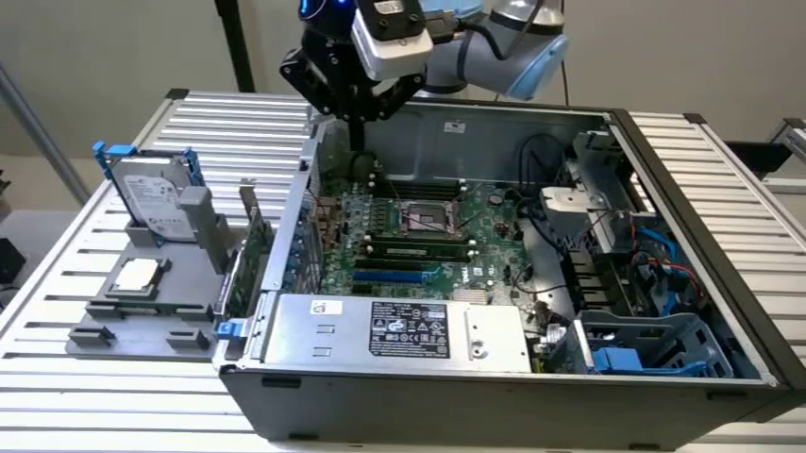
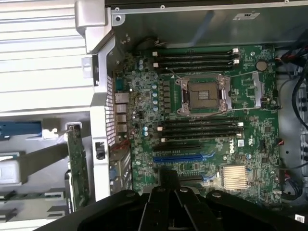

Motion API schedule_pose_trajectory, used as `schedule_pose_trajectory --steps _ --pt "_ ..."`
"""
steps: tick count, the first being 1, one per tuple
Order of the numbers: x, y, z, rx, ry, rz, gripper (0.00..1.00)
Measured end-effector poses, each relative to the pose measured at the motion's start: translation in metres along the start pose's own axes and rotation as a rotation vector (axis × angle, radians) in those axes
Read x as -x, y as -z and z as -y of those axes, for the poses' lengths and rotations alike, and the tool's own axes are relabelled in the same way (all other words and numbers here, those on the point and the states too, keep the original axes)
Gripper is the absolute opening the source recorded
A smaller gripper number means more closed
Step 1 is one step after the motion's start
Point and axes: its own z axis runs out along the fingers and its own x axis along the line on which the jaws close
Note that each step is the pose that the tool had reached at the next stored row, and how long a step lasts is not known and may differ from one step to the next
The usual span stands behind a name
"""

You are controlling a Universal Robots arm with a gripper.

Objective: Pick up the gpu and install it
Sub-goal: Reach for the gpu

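Exterior view: light is recorded as even and diffuse, with no hard shadows. The table (image 1: 705, 170) slats are rendered bright white. A soft shadow is seen under the case (image 1: 504, 406) along the table's near edge. The case interior is dimmer than the power supply (image 1: 302, 326) cover, where a mild sheen is noted.

Wrist view: the table slats are washed out almost to white. The motherboard (image 2: 250, 120) is evenly lit, and glints are noted on the heatsink (image 2: 236, 177). The gripper (image 2: 168, 192) is rendered near-black.

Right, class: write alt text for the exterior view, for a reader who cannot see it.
The gripper hangs above an open computer case with its motherboard exposed. The gpu stands upright just outside the case, on the exterior view's left.
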Motion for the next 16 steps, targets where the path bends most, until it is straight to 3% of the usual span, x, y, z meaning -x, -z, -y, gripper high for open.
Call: schedule_pose_trajectory --steps 7,16 --pt "-0.027 0.0015 0.0182 0.0005 0.000 0.0059 0.00" --pt "-0.067 0.0031 0.0351 0.0011 0.001 0.0133 0.00"
